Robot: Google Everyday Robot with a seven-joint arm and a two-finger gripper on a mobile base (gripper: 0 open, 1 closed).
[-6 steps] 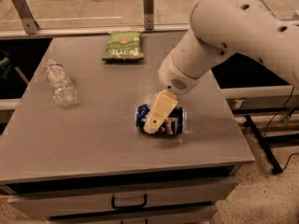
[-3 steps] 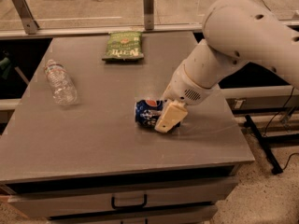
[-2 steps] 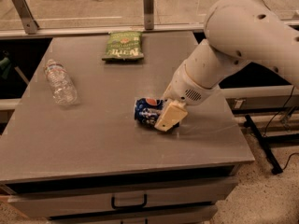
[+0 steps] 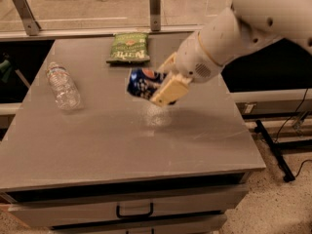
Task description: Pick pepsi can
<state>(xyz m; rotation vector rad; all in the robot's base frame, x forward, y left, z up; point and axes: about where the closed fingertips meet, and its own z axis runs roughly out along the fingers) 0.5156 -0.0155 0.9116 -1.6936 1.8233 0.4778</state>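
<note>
A second ago the pepsi can (image 4: pixel 143 83) lay on the counter (image 4: pixel 122 145) — now it hangs clear above it, clamped in the claw (image 4: pixel 164 80), so the pick looks essentially done.

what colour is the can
The pepsi can is dark blue with white markings, in the gripper above the table; camera view.

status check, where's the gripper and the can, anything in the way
Gripper over table middle, shut on pepsi can. Can tilted, looks held off the table. Water bottle left, chip bag behind, both apart from it.
</note>
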